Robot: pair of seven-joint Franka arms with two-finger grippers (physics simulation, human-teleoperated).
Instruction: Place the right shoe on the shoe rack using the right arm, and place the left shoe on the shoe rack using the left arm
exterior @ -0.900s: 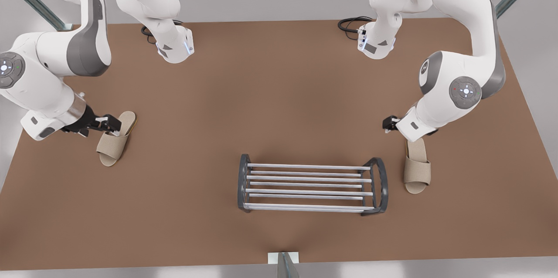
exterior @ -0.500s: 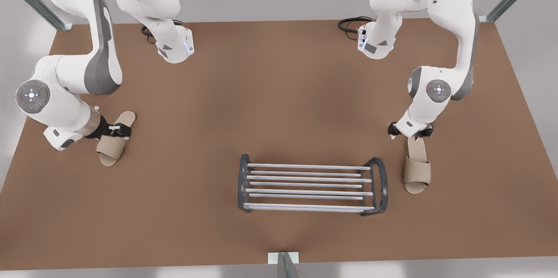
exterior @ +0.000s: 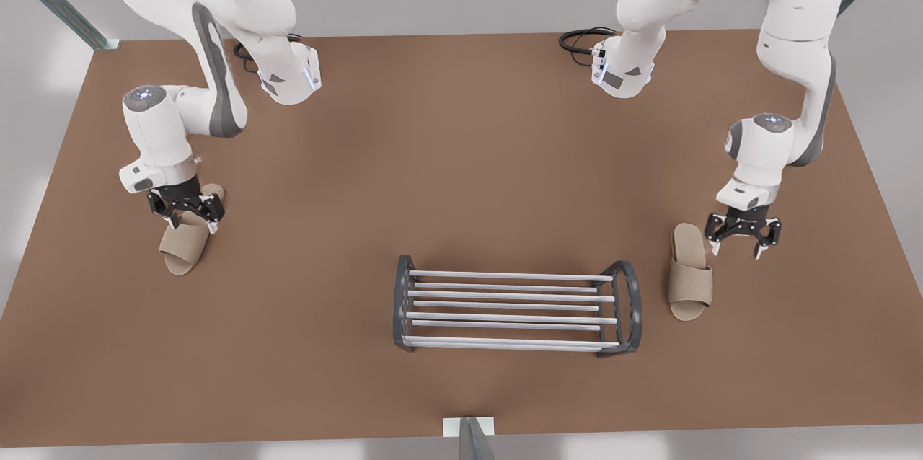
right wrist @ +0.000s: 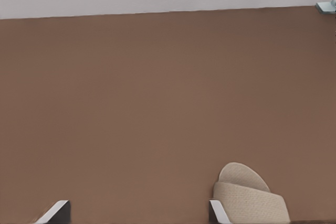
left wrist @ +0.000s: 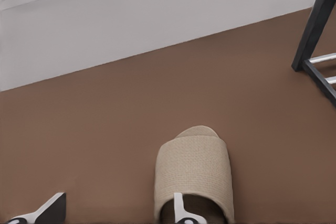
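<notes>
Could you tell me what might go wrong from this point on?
1. The open left gripper hangs off to one side of the left shoe. If it descends here, it may catch only an edge or miss.
2. The open right gripper is over the heel end of the tilted right shoe. A grip there could let the toe droop or twist.
3. The shoe rack is bare rods with gaps, so a shoe set down crooked could tip.

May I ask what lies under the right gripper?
The right shoe on the table; the right gripper covers part of its heel. The left gripper hangs open beside the left shoe.
</notes>
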